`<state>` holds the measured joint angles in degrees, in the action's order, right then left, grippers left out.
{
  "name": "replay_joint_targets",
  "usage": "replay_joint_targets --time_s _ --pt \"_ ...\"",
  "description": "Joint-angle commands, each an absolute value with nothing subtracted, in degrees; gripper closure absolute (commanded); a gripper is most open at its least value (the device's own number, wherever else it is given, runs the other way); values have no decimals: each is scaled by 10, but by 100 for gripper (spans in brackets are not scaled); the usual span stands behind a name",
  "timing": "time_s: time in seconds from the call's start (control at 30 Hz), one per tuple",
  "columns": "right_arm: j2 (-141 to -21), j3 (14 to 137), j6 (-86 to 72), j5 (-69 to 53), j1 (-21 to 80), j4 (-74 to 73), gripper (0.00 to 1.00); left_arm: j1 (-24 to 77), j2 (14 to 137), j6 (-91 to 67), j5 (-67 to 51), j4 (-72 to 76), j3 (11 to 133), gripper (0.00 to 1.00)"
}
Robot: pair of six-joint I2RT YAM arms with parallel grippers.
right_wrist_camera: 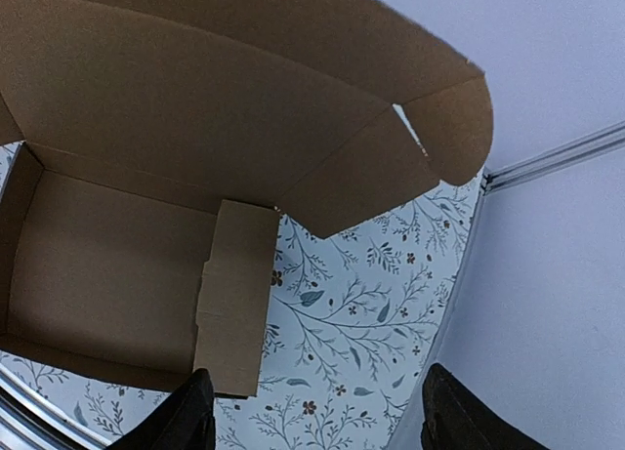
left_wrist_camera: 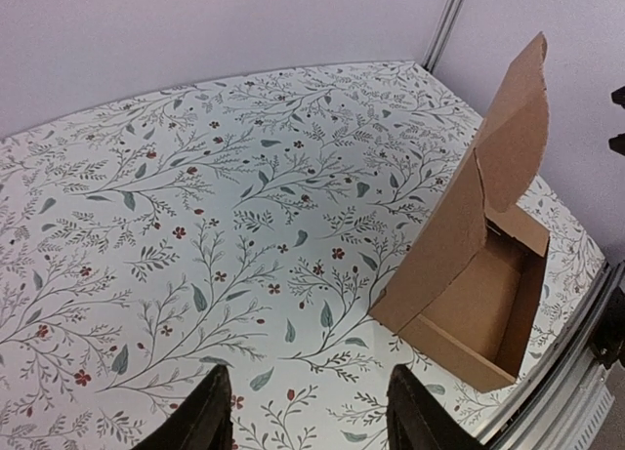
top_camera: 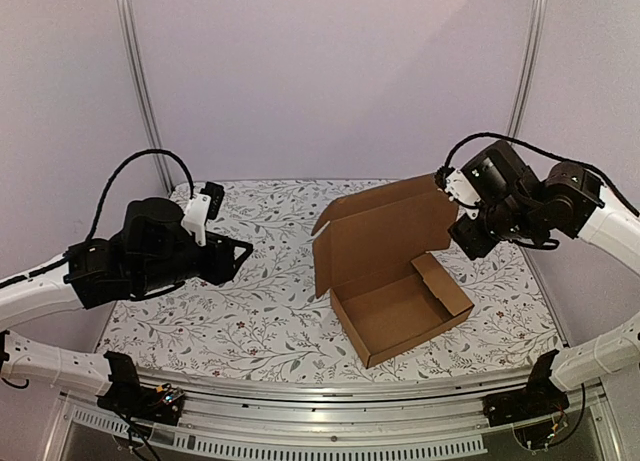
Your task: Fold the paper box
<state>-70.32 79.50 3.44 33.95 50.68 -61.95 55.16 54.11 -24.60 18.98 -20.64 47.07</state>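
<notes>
Gaping wide, the right gripper (right_wrist_camera: 317,416) holds nothing: in its wrist view the two dark fingers (right_wrist_camera: 186,421) stand far apart with only cloth (right_wrist_camera: 361,323) between them. From above it hangs just beside the upper right corner of the lid (top_camera: 385,226) of the box (top_camera: 400,306); whether it touches the card there I cannot tell. The left gripper (left_wrist_camera: 311,416) is open too, fingers parted and empty, hovering over cloth well apart from the box.

The box sits right of the cloth's middle, tray down and open, lid raised along its back-left side. It is plain brown card. The cloth is white with grey-green sprigs and small red flowers.

The right wrist view looks into the tray and onto the lid's inner face, with a side flap (right_wrist_camera: 229,304) at the tray's edge and a rounded tab (right_wrist_camera: 459,128) at the lid's end. The left wrist view gives the lid's outer face and one end of the tray. Only the top view takes in both arms.
</notes>
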Motion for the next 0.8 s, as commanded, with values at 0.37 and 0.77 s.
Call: replay_joint_targets --time_s 0.37,0.77 --pt "-681 506 -207 49 311 -433 33 546 540 -247 196 -203 458 47" --pt "-749 473 -193 -10 260 -350 40 545 553 -242 199 -202 462 47"
